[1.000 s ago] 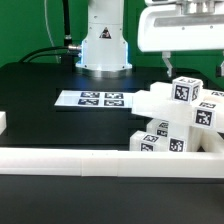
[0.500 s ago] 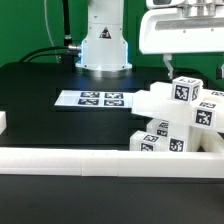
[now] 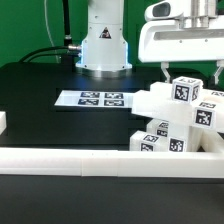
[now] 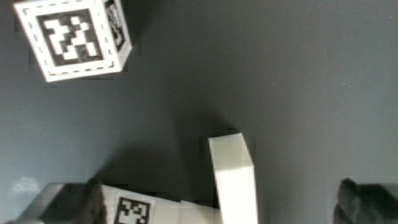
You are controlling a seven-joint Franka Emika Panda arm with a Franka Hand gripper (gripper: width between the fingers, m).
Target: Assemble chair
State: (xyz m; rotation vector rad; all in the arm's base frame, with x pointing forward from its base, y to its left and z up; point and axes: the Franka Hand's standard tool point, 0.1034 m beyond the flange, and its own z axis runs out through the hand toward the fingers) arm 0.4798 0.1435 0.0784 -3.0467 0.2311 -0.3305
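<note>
Chair parts (image 3: 178, 118) are bunched at the exterior view's right, right up against the long white border rail (image 3: 90, 160), and the pincer (image 3: 190, 72) hangs behind the topmost tagged block (image 3: 185, 90) with its jaws spread wide, nothing in them. In the wrist view one tagged block (image 4: 79, 41) sits off to one side and a plain white post (image 4: 233, 180) runs between the fingers' blurry tips, so I'd say it's lining up on a piece but isn't there yet. To do this well I'd center the jaws over one single part first, then go straight down, since the pile is tight and a finger could nudge a neighbour. Compared with a second ago the hand has come down a bit; the parts and the marker board (image 3: 92, 99) haven't budged.
</note>
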